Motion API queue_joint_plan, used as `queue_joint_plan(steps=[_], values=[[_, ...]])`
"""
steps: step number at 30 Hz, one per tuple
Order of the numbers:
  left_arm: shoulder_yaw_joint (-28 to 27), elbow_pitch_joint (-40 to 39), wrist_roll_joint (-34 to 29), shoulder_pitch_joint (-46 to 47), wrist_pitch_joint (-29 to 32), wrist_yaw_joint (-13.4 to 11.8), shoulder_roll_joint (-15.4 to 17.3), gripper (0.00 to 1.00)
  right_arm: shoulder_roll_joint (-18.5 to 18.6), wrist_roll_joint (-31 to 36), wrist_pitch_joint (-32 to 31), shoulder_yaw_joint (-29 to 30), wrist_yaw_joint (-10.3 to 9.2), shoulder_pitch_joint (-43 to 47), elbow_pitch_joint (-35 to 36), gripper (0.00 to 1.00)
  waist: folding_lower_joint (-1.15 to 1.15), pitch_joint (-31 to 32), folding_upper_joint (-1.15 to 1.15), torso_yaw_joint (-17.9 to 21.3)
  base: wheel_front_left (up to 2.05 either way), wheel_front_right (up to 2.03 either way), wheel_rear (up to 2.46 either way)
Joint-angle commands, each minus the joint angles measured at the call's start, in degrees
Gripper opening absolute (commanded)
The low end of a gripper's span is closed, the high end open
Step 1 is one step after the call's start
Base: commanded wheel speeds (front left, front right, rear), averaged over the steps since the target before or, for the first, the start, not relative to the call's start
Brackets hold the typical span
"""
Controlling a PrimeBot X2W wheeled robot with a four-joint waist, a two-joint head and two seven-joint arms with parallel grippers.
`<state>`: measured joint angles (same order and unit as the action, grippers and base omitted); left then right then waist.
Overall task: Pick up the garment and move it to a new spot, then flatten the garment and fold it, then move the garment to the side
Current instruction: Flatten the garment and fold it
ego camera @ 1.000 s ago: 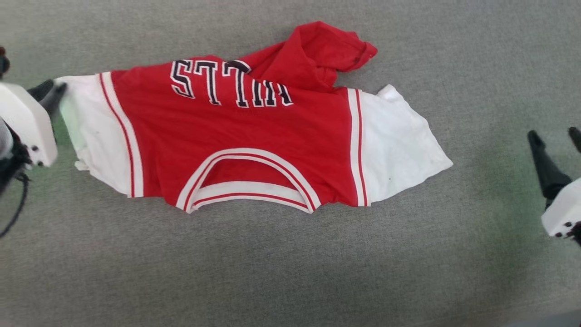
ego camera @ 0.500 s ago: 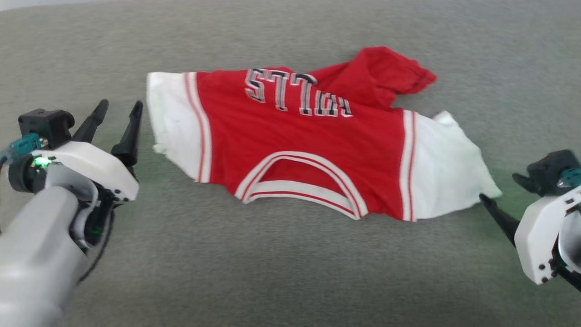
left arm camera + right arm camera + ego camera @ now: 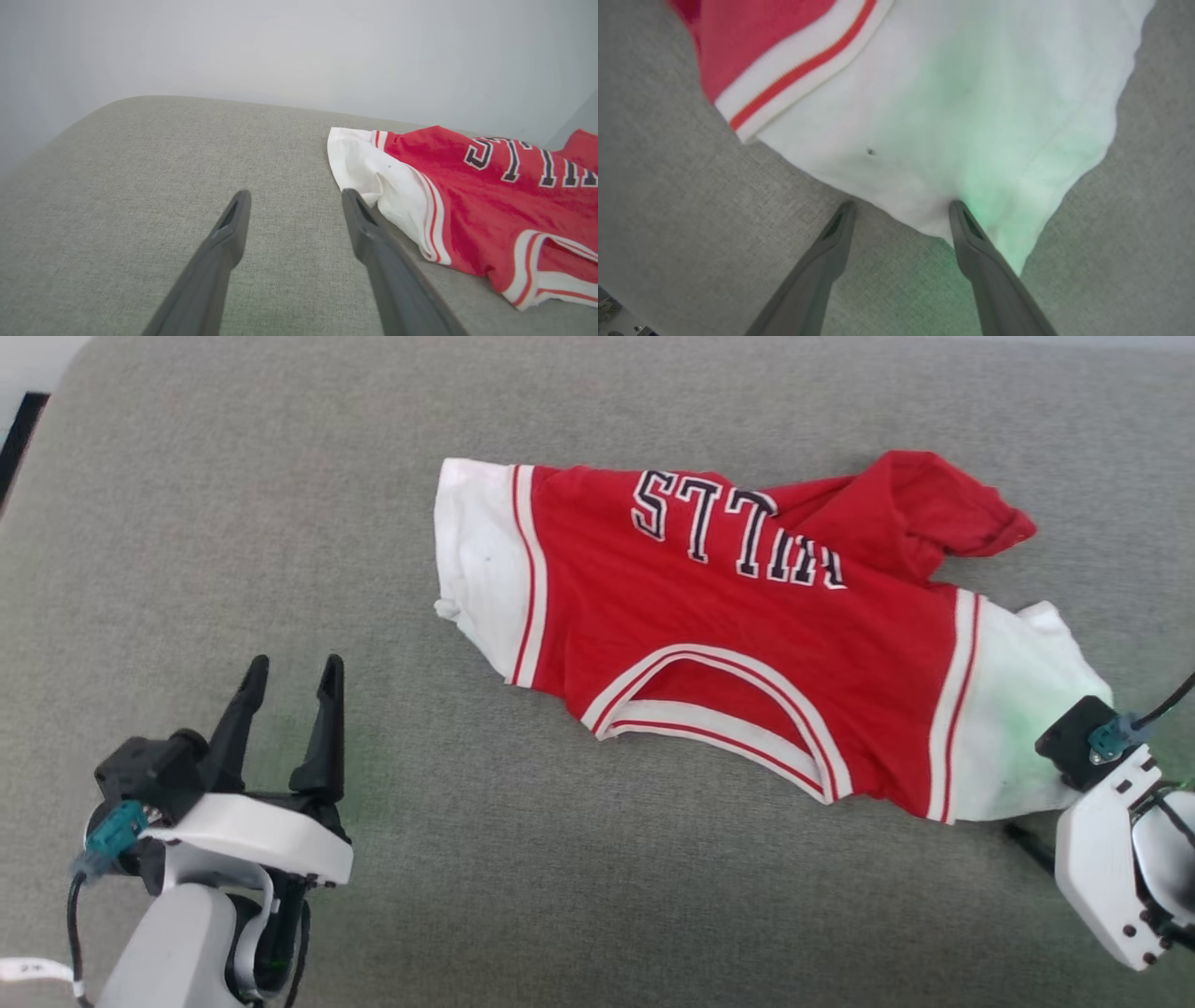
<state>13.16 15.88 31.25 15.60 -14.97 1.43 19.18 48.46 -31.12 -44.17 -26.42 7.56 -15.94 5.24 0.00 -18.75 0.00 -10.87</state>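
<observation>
The garment [image 3: 728, 644], a red jersey with white side panels, lies spread on the grey fabric surface [image 3: 280, 523]. Its striped neck trim is on the edge nearest the robot and its lettering reads upside down in the head view. The far right corner of the garment is bunched into a red fold (the rest lies fairly flat, with a few ripples). The left gripper [image 3: 294, 665] stands off the garment's left white panel, nearer the robot and well apart from the cloth, its two dark fingers spread with nothing between them. The right gripper [image 3: 901, 206] is at the garment's right white panel with its fingers parted too. One tip is over the panel's hem and the other over bare grey fabric just beside it. Whether either tip touches the cloth cannot be told. A green glow falls on that panel.
</observation>
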Motion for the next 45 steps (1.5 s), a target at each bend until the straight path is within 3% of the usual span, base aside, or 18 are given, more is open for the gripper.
queue_joint_plan(steps=[1,6,7,8,9,10,13,15,18,19,22,25,30,32,35,45], values=[[-1.06,-0.55,-0.98,-0.92,-0.30,0.57,-0.69,1.00,0.25,0.58,0.42,-0.65,-0.16,-0.57,-1.10,1.00,0.00,-0.77,0.00,-0.66,0.00,0.00,0.00],[-3.96,-1.84,-4.26,-1.68,-0.31,2.66,-2.29,1.00,-1.02,1.38,2.32,-1.77,-0.24,-1.67,-4.33,1.00,0.00,-2.20,0.00,-1.04,0.00,0.00,0.00],[-4.28,-2.08,-4.84,-1.47,-0.31,3.05,-2.37,1.00,-1.25,1.58,2.50,-1.99,-0.26,-1.84,-5.05,0.60,0.00,-2.42,0.00,-1.00,0.00,0.00,0.00],[-4.56,-2.38,-5.41,-1.15,-0.30,3.43,-2.32,1.00,-1.42,1.86,2.62,-2.30,-0.28,-1.99,-5.61,0.40,0.00,-2.58,0.00,-0.90,0.00,0.00,0.00],[-4.77,-2.59,-5.75,-0.78,-0.31,3.86,-2.23,1.00,-1.62,2.09,2.68,-2.46,-0.29,-2.18,-6.16,0.12,0.00,-2.69,0.00,-0.80,0.00,0.00,0.00],[-4.54,-2.77,-6.18,-0.46,-0.30,4.29,-1.69,1.00,-1.84,2.26,2.69,-2.58,-0.29,-2.33,-6.70,0.00,0.00,-2.76,0.00,-0.61,0.00,0.00,0.00],[-1.70,-3.36,-7.66,1.37,-0.25,5.54,1.16,1.00,-2.49,2.35,2.43,-2.77,-0.27,-2.56,-7.56,0.00,0.00,-2.89,0.00,0.02,0.00,0.00,0.00],[2.02,-4.39,-8.59,4.03,1.52,5.98,4.92,1.00,-2.90,2.40,2.45,-2.57,-0.23,-3.03,-7.61,0.00,0.00,-3.05,0.00,0.49,0.00,0.00,0.00],[14.32,-8.11,-5.51,9.41,7.39,6.08,12.87,1.00,-3.62,2.84,2.64,-2.24,-0.24,-4.36,-7.52,0.00,0.00,-3.55,0.00,1.31,0.00,0.00,0.00],[14.32,-8.11,-5.51,9.41,7.39,6.08,12.87,1.00,-3.62,2.84,2.64,-2.24,-0.24,-4.36,-7.52,0.00,0.00,-3.55,0.00,1.31,0.00,0.00,0.00],[28.20,-12.99,1.25,17.82,14.43,5.93,22.15,1.00,-4.28,3.18,2.37,-2.38,-0.28,-5.67,-7.34,0.00,0.00,-4.48,0.00,2.24,0.00,0.00,0.00],[40.81,-15.84,6.82,27.75,21.23,5.94,28.93,1.00,-4.89,3.72,2.34,-2.78,-0.29,-7.51,-7.12,0.00,0.00,-5.94,0.00,3.36,0.00,0.00,0.00],[55.99,-14.62,15.07,42.12,27.39,5.95,32.76,1.00,-6.29,4.45,2.33,-3.66,-0.34,-9.54,-7.66,0.00,0.00,-8.01,0.00,4.98,0.00,0.00,0.00],[58.78,-13.50,16.33,46.17,28.36,5.95,33.05,1.00,-6.77,4.58,2.41,-4.24,-0.35,-10.21,-7.97,0.00,0.00,-8.70,0.00,5.63,0.00,0.00,0.00],[60.24,-11.94,16.78,48.16,29.99,5.96,33.27,1.00,-7.42,4.68,2.63,-4.75,-0.36,-11.01,-8.62,0.00,0.00,-9.45,0.00,6.36,0.00,0.00,0.00],[60.59,-9.44,10.02,43.51,36.67,5.93,34.83,1.00,-8.44,4.54,4.11,-6.63,-0.66,-12.95,-11.01,0.00,0.00,-11.13,0.00,7.92,0.00,0.00,0.00]])
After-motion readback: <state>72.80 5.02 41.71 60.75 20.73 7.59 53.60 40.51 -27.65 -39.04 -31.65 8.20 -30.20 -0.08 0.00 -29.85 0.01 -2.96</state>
